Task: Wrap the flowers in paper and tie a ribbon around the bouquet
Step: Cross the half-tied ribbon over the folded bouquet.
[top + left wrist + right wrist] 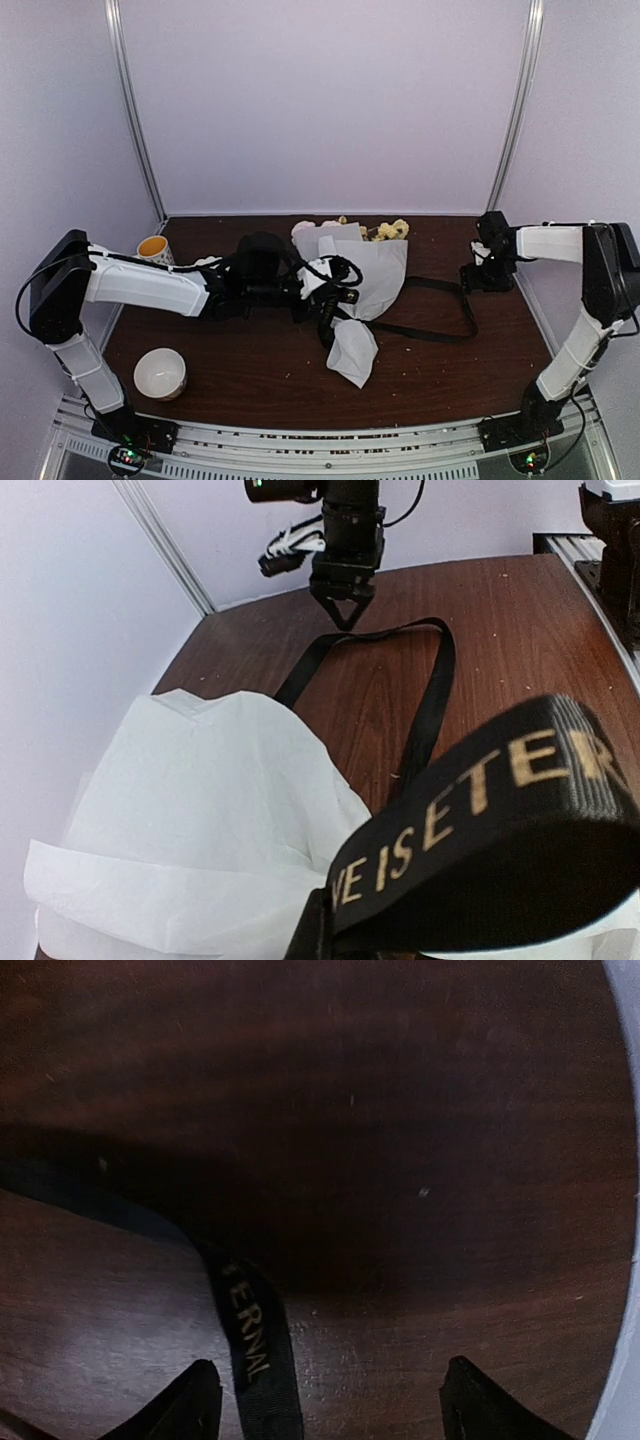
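Ribbon (256,1348) lies flat on desk (250,385) beneath right gripper (335,1410), wide open, off-centre toward one finger. It runs to bouquet (378,268); closed left gripper (328,292) apparently pinches it there.

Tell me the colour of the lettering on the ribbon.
Gold, on the black ribbon; clearest in the left wrist view.
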